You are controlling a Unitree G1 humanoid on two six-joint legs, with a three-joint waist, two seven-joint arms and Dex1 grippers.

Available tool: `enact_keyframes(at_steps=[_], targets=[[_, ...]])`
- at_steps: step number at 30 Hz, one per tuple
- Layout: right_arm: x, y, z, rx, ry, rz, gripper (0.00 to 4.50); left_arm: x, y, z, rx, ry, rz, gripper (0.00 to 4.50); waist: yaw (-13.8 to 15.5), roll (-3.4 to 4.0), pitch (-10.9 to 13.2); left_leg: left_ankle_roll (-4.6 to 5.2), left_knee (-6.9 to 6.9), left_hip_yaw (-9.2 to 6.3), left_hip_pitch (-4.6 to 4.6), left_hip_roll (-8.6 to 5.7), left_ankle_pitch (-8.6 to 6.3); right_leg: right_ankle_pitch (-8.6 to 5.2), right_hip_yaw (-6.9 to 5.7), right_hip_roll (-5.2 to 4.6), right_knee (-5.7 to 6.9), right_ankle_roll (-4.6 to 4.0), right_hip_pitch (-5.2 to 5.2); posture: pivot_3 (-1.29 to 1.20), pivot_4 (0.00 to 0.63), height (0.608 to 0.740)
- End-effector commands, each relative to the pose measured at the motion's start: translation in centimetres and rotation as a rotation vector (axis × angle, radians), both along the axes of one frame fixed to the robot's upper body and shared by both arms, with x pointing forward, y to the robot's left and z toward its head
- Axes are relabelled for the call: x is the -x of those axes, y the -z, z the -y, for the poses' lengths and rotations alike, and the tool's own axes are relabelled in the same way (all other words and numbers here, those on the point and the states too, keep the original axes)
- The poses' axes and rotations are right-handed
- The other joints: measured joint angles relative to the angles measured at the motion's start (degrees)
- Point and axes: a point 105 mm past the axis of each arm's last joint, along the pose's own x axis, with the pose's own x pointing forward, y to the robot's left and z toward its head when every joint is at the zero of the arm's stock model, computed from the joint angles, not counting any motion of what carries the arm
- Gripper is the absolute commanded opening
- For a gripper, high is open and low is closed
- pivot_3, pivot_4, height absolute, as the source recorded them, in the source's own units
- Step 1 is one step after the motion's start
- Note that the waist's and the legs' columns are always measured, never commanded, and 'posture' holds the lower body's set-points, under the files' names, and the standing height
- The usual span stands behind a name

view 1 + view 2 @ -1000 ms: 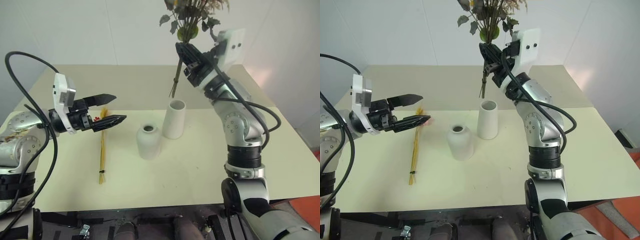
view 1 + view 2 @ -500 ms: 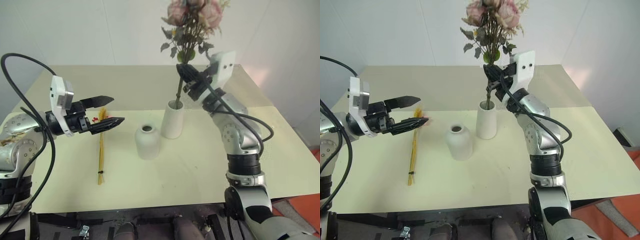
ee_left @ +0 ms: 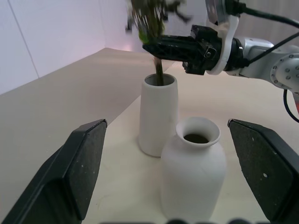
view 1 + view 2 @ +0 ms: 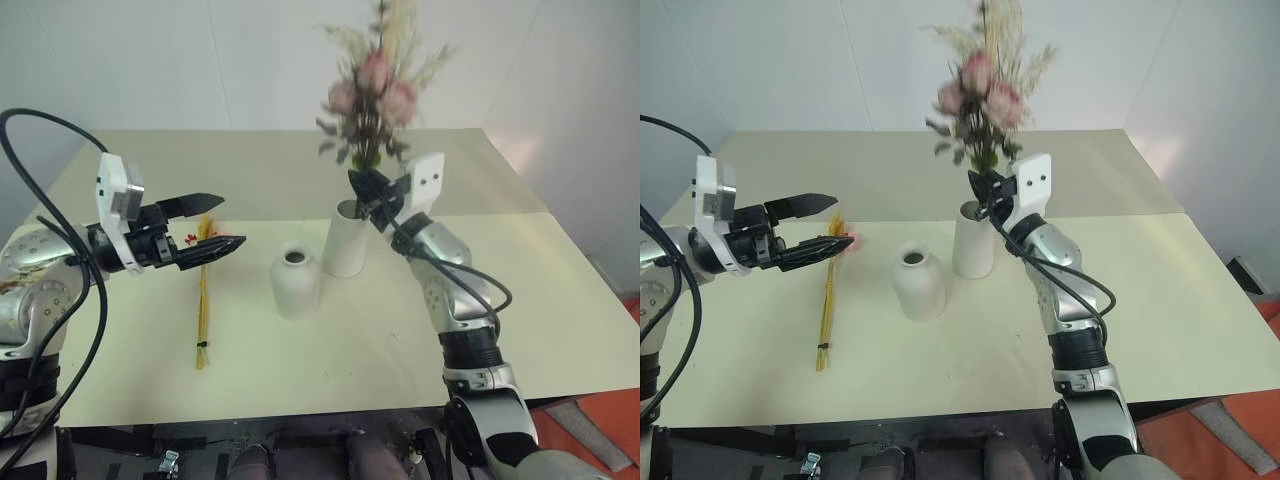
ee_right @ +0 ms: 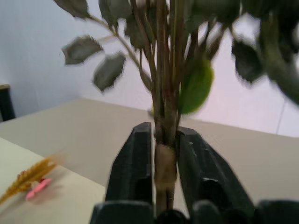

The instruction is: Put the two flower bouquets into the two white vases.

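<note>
- The table (image 4: 560, 300) is spreading across the middle of the left eye view, carrying both vases at its centre and one bunch of flowers left of centre.
- The rose bouquet (image 4: 375, 95) is standing up at upper centre, its stems going down into the mouth of the tall vase (image 4: 346, 240); judging by this, the first half of the task is nearly finished.
- The right gripper (image 4: 370, 194) is sitting just above that vase's rim; in the right wrist view its fingers (image 5: 133, 172) are flanking the stems closely, though whether they are gripping or letting go cannot be told.
- The left gripper (image 4: 215, 222) is hovering at middle left with its jaws standing wide apart and holding nothing.
- The short vase (image 4: 296, 284) is waiting just left of the tall one, its narrow mouth dark and unfilled.
- The yellow-stalk bundle (image 4: 204, 300) is lying flat on the table below the left gripper, untouched; lifting it and threading it into the short vase appears to be what is left.
</note>
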Motion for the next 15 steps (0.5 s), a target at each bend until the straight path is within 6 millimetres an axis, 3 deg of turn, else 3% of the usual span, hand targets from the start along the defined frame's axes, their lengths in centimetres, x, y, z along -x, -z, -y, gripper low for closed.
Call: enact_keyframes(at_steps=[1,6,10,15], targets=[[1.7,-2.1,0.1,-0.004,-0.012,0.115,2.59,0.5,-1.0,-0.2,0.001,-0.012,0.060,4.50,-0.04,0.00,0.00,0.00,0.00,0.00,0.01,0.00,0.00,0.00,0.00,0.00,0.00,0.00,0.00,0.00,0.150,0.740],[3.2,-2.0,1.3,0.022,0.000,0.118,4.46,0.1,-0.3,-1.0,0.020,-0.067,0.042,4.50,0.04,0.00,0.00,0.00,0.01,0.00,0.01,0.00,0.00,0.00,0.00,0.00,0.01,0.00,0.01,0.00,0.150,0.740],[4.6,-1.5,2.4,0.068,-0.013,0.081,4.49,-0.3,0.3,-2.1,0.024,-0.153,0.022,4.50,0.14,0.00,0.00,0.00,0.00,0.00,0.04,0.01,0.00,-0.01,0.00,0.00,0.02,0.01,0.02,0.00,0.150,0.740],[6.5,-1.4,4.4,0.176,-0.105,0.022,4.49,-1.4,2.4,-3.9,-0.125,-0.326,-0.066,4.50,0.23,0.00,0.00,0.00,0.01,0.01,0.04,0.00,0.00,-0.05,0.01,-0.01,0.01,0.07,0.03,0.00,0.150,0.740]])
